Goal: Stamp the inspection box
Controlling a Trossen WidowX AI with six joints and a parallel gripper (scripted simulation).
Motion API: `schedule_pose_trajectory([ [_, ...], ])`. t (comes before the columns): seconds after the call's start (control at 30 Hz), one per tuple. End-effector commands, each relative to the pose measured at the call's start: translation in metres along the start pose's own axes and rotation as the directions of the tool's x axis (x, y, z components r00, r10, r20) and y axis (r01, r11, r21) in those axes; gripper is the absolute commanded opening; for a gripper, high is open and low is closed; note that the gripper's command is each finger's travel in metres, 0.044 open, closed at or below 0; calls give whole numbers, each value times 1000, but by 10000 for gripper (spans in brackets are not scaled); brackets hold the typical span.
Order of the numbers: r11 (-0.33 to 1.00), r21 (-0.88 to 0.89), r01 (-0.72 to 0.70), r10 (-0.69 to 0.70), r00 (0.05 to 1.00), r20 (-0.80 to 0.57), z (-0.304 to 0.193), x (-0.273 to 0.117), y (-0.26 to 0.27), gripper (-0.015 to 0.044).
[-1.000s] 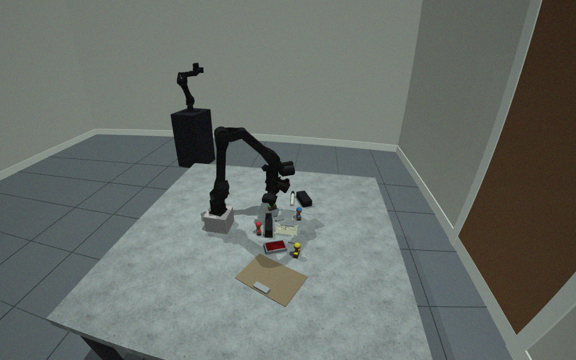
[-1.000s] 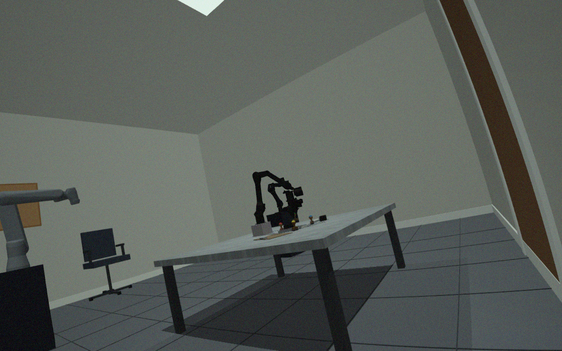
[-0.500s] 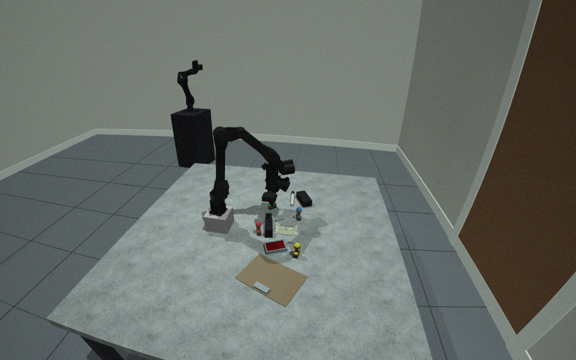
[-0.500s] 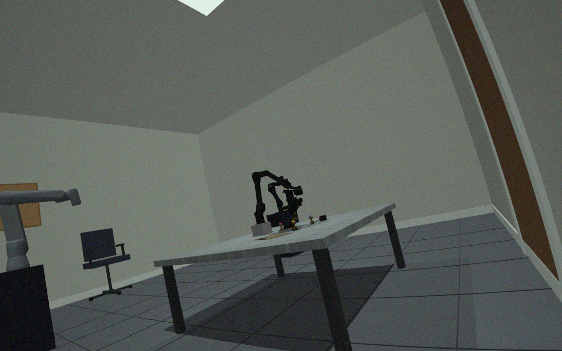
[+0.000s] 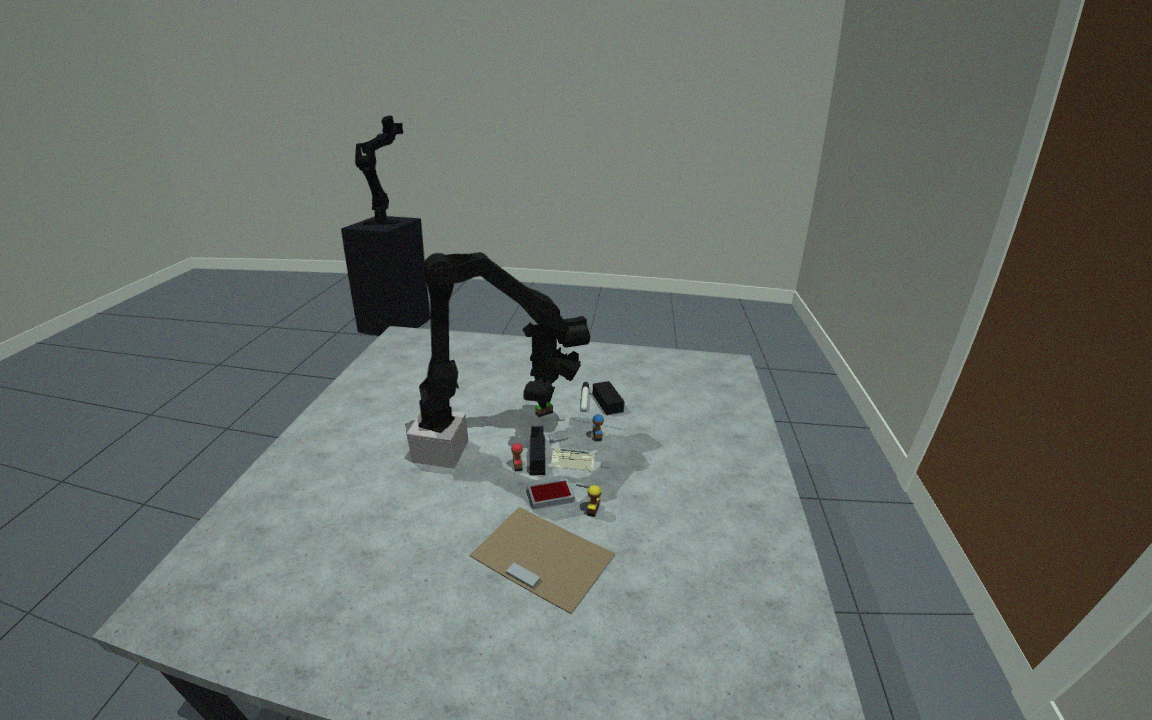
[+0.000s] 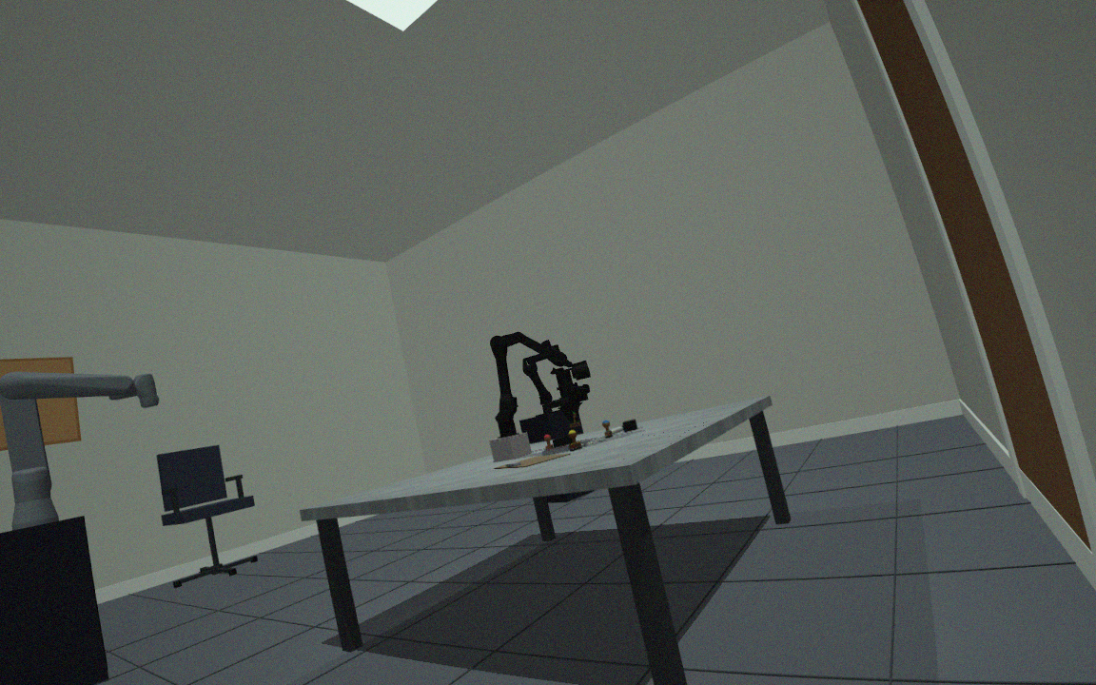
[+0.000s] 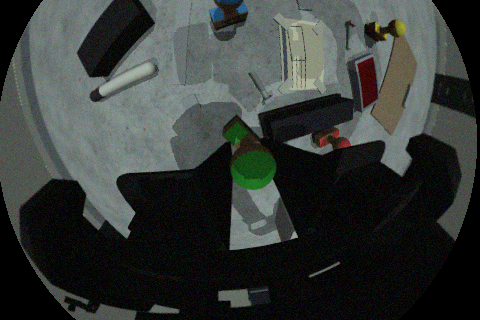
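My gripper [image 5: 541, 399] [image 7: 246, 144] is shut on the green stamp [image 5: 544, 410] [image 7: 253, 170]. Its green knob shows between the fingers, its base beyond them, and it hangs low over the bench; the exact gap underneath cannot be told. The cream card [image 5: 573, 460] [image 7: 313, 55] lies taped on the bench, to the upper right of the stamp in the wrist view. It carries thin printed lines; no coloured print can be made out. The red ink pad [image 5: 550, 491] [image 7: 367, 81] lies open to the right of the card in the wrist view, well away from the gripper.
A long black block [image 5: 537, 450] [image 7: 306, 117] stands between gripper and pad, with a red stamp [image 5: 516, 456] [image 7: 327, 138] beside it. A blue stamp [image 5: 597, 426] [image 7: 228, 2], a yellow stamp [image 5: 593, 498] [image 7: 385, 30], a white marker [image 7: 125, 81], a black box [image 7: 116, 33] and a brown board [image 5: 553, 550] lie around.
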State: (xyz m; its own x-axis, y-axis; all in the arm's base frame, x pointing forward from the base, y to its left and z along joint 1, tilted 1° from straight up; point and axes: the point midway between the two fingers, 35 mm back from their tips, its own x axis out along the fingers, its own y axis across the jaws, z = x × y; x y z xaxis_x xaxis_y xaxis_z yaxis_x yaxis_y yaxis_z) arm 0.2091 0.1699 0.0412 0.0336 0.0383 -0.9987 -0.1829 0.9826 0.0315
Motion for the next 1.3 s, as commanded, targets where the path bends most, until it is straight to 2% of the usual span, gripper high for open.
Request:
schedule_pose_trajectory([
  [0.0,1000,-4,-5,5,1000,-1,-1,-3,1,0],
  [0.7,1000,-4,-7,7,1000,-3,1,-12,-2,0],
  [1.27,1000,-5,3,-3,1000,1,42,-15,-72,0],
])
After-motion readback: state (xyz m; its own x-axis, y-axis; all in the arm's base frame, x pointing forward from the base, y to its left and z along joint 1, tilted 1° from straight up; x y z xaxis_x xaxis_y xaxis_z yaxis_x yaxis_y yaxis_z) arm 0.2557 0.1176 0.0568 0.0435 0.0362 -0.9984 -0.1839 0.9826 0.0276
